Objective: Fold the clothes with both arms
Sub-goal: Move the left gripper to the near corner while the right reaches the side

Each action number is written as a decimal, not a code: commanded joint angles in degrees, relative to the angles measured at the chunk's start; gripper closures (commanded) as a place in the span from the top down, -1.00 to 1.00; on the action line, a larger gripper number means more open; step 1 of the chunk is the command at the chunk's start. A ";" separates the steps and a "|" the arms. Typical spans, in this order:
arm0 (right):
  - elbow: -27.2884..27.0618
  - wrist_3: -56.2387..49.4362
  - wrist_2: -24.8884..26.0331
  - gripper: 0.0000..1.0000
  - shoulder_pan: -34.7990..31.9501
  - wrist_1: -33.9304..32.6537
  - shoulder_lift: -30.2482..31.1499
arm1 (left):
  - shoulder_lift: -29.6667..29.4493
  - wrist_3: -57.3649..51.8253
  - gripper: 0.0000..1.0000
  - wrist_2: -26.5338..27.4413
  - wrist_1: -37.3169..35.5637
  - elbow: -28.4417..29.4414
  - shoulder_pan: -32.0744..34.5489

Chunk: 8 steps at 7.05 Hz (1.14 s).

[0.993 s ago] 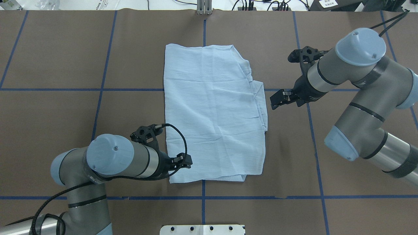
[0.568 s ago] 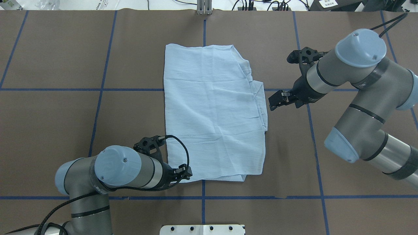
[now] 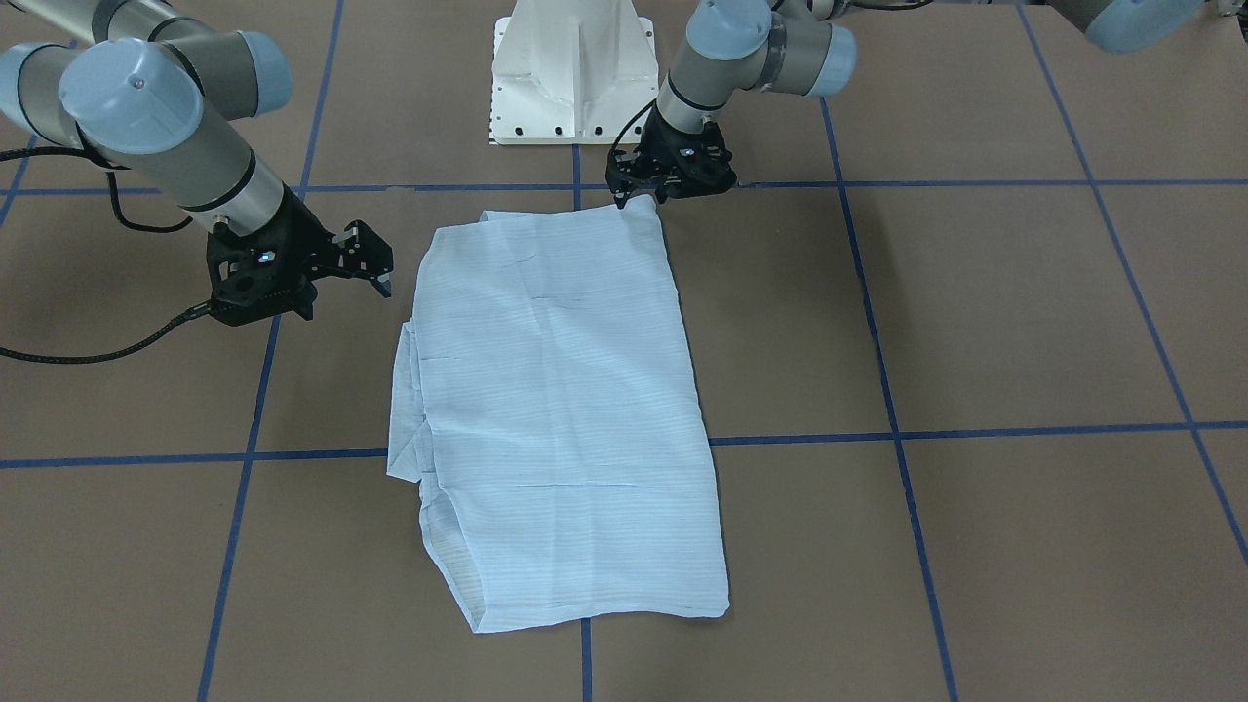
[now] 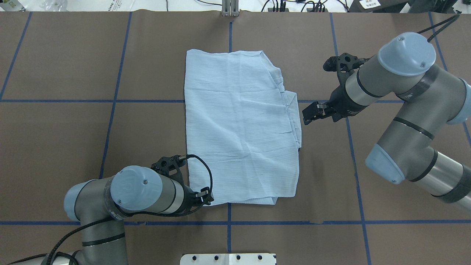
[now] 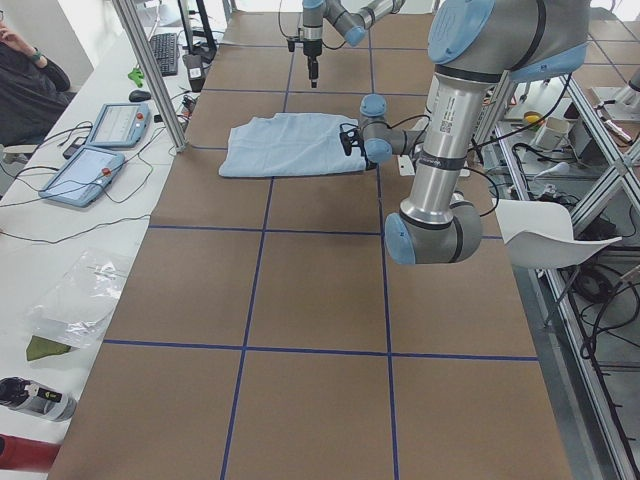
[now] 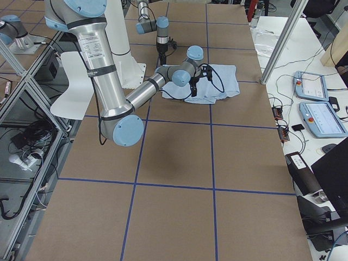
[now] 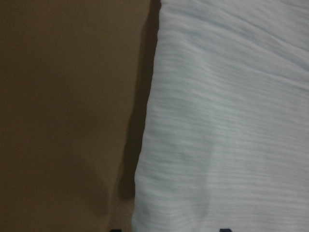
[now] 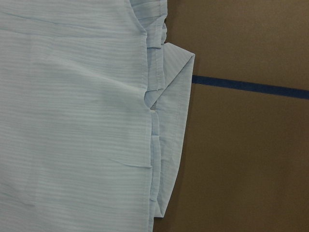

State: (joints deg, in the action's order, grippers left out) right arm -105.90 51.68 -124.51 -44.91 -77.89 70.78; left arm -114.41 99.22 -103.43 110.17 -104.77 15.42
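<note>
Brown worktop [image 4: 66, 154] crossed by blue tape lines [image 4: 110, 110] carries the pale-blue shirt [image 4: 239, 125], which lies flat near the middle, folded into a tall rectangle with its long sides running away from the robot. Along its edge on the robot's right, extra layers of cloth stick out in a narrow folded flap, seen close up by the right wrist camera. The left claw [image 4: 208, 197] is low at the shirt's near corner on the robot's left side, right at the cloth's edge; the left wrist camera looks closely down on that edge, and two dark fingertips at the bottom of its view stand spread apart, one on the bare worktop side and one over the cloth, so this claw is spread and not pinching. The right claw [image 4: 304, 116] hovers just beside the protruding flap, about halfway along the shirt's length, its fingers spread and pointed toward the cloth without touching it. White pedestal base [image 3: 575, 78] stands just behind the shirt's near edge
</note>
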 commanded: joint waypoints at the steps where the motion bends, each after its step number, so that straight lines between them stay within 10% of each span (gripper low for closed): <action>1: 0.00 0.00 -0.03 1.00 0.00 -0.07 0.06 | -0.11 0.01 0.09 0.07 -0.31 0.09 -0.04; 4: 0.00 0.00 -0.03 1.00 0.00 -0.07 0.32 | -0.20 0.01 -0.22 0.07 -0.31 0.62 0.49; 6: -0.27 0.79 0.05 1.00 0.17 -0.07 0.50 | -0.20 0.01 -1.00 0.07 -1.27 0.09 0.84; 8: -1.58 9.01 0.84 1.00 3.23 0.02 0.33 | -0.28 -0.17 -1.00 -0.11 -1.36 -0.96 1.54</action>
State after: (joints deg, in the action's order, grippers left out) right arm -106.70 55.88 -124.15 -43.50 -77.90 71.18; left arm -114.67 99.15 -103.44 108.98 -105.12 16.59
